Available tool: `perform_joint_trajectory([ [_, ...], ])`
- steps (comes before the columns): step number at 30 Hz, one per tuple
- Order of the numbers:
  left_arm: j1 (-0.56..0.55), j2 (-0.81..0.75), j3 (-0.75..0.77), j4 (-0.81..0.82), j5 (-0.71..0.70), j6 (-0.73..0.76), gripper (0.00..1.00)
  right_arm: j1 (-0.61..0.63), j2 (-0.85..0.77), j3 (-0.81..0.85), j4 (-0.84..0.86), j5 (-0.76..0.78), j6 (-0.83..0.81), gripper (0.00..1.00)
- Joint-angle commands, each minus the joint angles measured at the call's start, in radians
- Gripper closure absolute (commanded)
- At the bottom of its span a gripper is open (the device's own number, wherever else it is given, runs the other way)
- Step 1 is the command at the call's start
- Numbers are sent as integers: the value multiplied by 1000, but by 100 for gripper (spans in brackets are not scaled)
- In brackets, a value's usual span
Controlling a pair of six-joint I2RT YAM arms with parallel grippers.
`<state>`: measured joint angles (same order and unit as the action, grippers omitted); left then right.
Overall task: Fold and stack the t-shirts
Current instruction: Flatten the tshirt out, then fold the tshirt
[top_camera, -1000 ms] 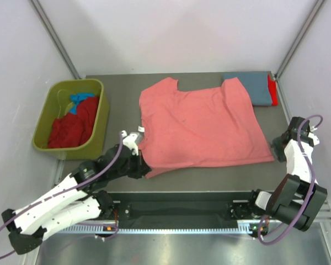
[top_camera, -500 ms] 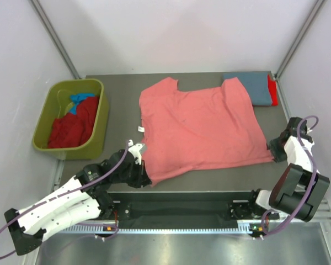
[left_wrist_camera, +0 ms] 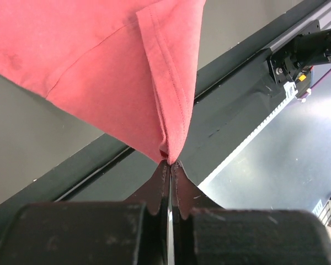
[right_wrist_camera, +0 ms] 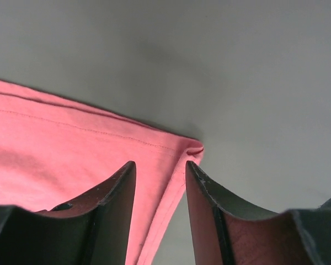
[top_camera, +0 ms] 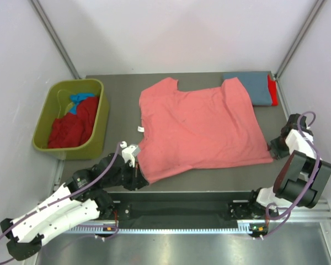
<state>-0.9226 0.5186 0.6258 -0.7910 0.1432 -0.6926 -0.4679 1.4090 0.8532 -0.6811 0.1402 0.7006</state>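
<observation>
The large salmon-pink t-shirt (top_camera: 198, 130) lies spread flat on the grey table. My left gripper (top_camera: 142, 178) is shut on the end of its near left sleeve, pinched between the fingertips at the table's front edge. My right gripper (top_camera: 274, 150) is open, with its fingers on either side of the shirt's near right hem corner (right_wrist_camera: 182, 152), which lies flat on the table. A folded grey-blue t-shirt (top_camera: 252, 88) rests on a folded red t-shirt (top_camera: 272, 91) at the back right. A dark red t-shirt (top_camera: 71, 127) and a bright blue t-shirt (top_camera: 80, 99) lie crumpled in the bin.
An olive-green plastic bin (top_camera: 102, 118) stands at the left of the table. The black front rail (top_camera: 182, 210) runs along the near edge. White walls enclose the table on three sides.
My left gripper has pulled the shirt's near left sleeve toward the front edge. My right gripper has moved down onto the near right corner.
</observation>
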Motion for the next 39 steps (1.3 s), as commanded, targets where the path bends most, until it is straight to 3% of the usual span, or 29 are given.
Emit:
perform_joint_trajectory([
  [1,-2,-3,-17,-36,2,-58,100,-14,7,53,9,5,-30,58],
  [12,-2,-2,-23,-28,10,-61,100,-12,39,-17,-9,47,-10,56],
  [17,-2,1,-18,-28,10,-53,100,-12,76,-46,26,82,-3,60],
  [21,-2,3,-17,-30,9,-51,100,-14,81,-59,48,134,-4,76],
  [22,-2,3,-14,-31,7,-51,100,-15,70,-59,48,154,-7,98],
  [23,-2,7,-12,-31,7,-51,100,-14,59,-57,45,168,-10,100],
  [32,-2,84,60,-89,-20,-47,100,-15,-151,-68,-40,335,-39,100],
  [38,-2,147,98,-134,-108,-38,100,-15,-212,-114,12,280,-64,100],
  [39,-4,162,104,-145,-113,-38,100,-14,-208,-120,32,233,-62,96],
])
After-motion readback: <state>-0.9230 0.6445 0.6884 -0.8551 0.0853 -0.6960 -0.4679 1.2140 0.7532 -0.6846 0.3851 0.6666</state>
